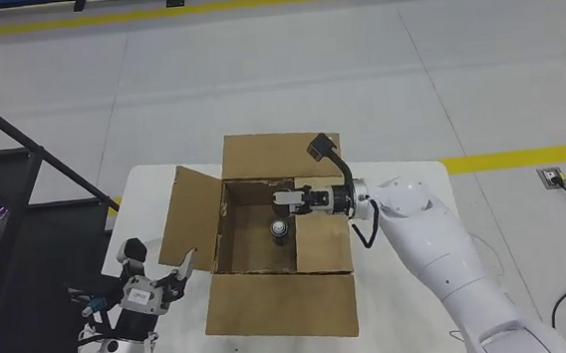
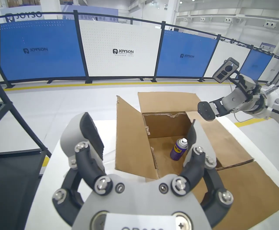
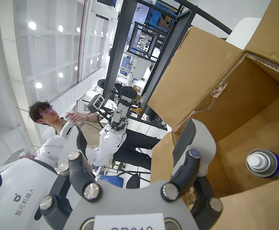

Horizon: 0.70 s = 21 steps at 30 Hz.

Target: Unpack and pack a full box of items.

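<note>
Spray can (image 2: 179, 149) upright in box (image 1: 262, 158): rigid, slick, judged light; best gripped mid-body. Right gripper (image 3: 133, 130), left gripper (image 2: 139, 130): jaws apart.

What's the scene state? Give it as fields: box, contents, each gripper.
box: cardboard box, open, flaps folded out, on the white table
contents: one spray can, upright on the box floor
right gripper: over the box opening above the can, fingers open, holding nothing
left gripper: outside the box, near its left flap, fingers open, holding nothing
</note>
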Available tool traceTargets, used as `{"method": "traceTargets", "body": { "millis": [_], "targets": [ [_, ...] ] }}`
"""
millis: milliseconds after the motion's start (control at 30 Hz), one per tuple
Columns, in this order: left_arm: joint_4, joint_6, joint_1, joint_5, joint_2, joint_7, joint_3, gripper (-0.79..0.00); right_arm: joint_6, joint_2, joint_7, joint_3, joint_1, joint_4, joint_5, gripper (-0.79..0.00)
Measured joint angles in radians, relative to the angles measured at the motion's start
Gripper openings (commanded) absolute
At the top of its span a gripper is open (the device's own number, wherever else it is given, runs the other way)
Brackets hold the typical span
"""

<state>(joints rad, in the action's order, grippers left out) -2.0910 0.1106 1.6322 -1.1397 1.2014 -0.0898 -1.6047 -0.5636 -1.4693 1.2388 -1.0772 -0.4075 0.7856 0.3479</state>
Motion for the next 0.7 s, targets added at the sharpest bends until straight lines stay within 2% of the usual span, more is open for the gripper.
{"method": "traceTargets", "body": {
  "millis": [500, 600, 700],
  "targets": [
    [0.000, -0.001, -0.001, -0.001, 0.000, 0.003, 0.003, 0.000, 0.002, 0.000, -0.001, -0.001, -0.001, 0.001, -0.001, 0.000],
    [-0.010, 0.008, -0.027, 0.023, 0.002, 0.065, 0.032, 0.000, -0.010, 0.006, -0.035, -0.007, -0.023, 0.061, -0.021, 0.000],
    [-0.015, 0.032, -0.076, 0.083, 0.004, 0.185, 0.083, 0.000, -0.042, 0.027, -0.050, -0.048, -0.065, 0.159, -0.061, 0.000]
  ]
}}
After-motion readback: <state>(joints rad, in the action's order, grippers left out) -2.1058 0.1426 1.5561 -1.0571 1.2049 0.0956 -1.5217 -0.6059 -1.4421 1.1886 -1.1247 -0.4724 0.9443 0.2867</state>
